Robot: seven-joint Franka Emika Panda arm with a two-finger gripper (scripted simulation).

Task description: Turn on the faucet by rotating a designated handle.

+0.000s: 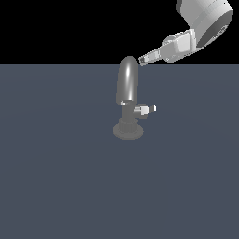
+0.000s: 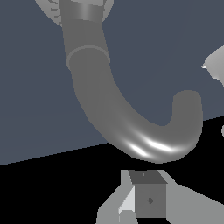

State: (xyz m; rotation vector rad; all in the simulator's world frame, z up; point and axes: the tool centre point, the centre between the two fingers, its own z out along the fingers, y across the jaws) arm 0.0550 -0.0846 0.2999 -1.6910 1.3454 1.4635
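Observation:
The faucet (image 1: pixel 128 100) stands in the middle of the grey floor, with a round stepped base and a tall rounded spout. The handle (image 1: pixel 145 109) is a short lever with a whitish tip, sticking out of the neck toward the exterior view's right. My gripper (image 1: pixel 142 59) hangs just beside the top of the spout on the exterior view's right, well above the handle, touching nothing. Its fingers look pressed together and empty. In the wrist view the curved spout (image 2: pixel 131 124) fills the middle, my gripper (image 2: pixel 146 197) lies close to its bend, and a whitish piece, probably the handle (image 2: pixel 214 65), shows at the edge.
The flat dark grey floor (image 1: pixel 56 177) spreads around the faucet. The white arm (image 1: pixel 205 21) comes in from the exterior view's upper right. Nothing else shows.

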